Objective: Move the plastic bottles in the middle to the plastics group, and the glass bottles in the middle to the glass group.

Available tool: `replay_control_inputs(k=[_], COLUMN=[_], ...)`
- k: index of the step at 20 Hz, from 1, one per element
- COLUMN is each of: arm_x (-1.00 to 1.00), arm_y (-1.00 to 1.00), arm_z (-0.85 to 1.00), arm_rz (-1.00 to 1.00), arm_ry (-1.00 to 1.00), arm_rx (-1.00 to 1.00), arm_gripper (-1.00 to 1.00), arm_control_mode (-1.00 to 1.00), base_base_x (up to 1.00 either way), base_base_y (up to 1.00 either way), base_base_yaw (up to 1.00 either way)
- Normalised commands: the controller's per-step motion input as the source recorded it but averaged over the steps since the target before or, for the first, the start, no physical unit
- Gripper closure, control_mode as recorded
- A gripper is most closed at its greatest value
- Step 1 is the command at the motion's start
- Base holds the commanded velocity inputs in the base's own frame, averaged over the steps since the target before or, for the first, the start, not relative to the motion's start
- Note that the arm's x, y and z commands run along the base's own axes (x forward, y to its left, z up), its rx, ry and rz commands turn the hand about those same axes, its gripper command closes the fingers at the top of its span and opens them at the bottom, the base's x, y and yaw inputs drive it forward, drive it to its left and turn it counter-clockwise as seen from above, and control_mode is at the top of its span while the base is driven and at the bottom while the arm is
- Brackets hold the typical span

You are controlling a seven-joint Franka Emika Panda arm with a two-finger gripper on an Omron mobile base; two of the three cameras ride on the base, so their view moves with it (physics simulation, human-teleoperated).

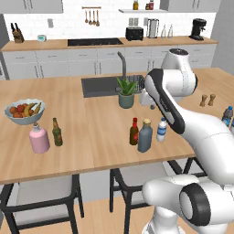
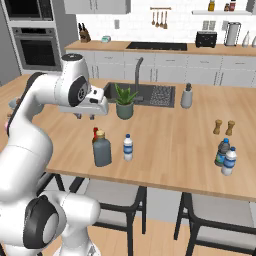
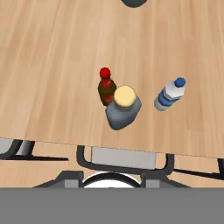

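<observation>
On smooth wood stand broad corked grey-blue bottle [image 3: 122,111] and slim brown bottle [image 3: 106,87]; gripper [image 2: 85,116] state unclear.

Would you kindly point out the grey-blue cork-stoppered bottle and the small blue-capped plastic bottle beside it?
Grey-blue cork-stoppered bottle [image 1: 145,138]: left base view, on its body.
Small blue-capped plastic bottle [image 2: 128,148]: right base view, on its label.

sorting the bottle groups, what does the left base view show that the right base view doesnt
Left base view alone: the glass group, a pink bottle and an olive-brown bottle, beside the fruit bowl.

Right base view alone: the wall oven, and the two blue-labelled plastic bottles in full.

Both: the three middle bottles near the counter's front edge, namely the grey-blue corked bottle, the red-capped brown bottle and the small blue-capped plastic bottle, plus the potted plant, sink and two brown shakers.
</observation>
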Motion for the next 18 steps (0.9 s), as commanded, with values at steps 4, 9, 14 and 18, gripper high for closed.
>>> replay_control_inputs(k=[4,9,14,18], arm_x=[0.01,0.4,0.54,0.27], arm_y=[0.0,0.0,0.0,0.0], arm_z=[-0.23,-0.44,-0.19,-0.23], arm_rz=[0.0,-0.02,0.0,0.0], arm_ry=[0.0,0.0,0.01,0.03], arm_rx=[0.0,0.0,0.0,0.0], arm_gripper=[-1.0,-1.0,-1.0,-1.0], arm_control_mode=[-1.0,-1.0,-1.0,-1.0], base_base_x=[0.0,0.0,0.0,0.0], base_base_y=[0.0,0.0,0.0,0.0], base_base_yaw=[0.0,0.0,0.0,0.0])
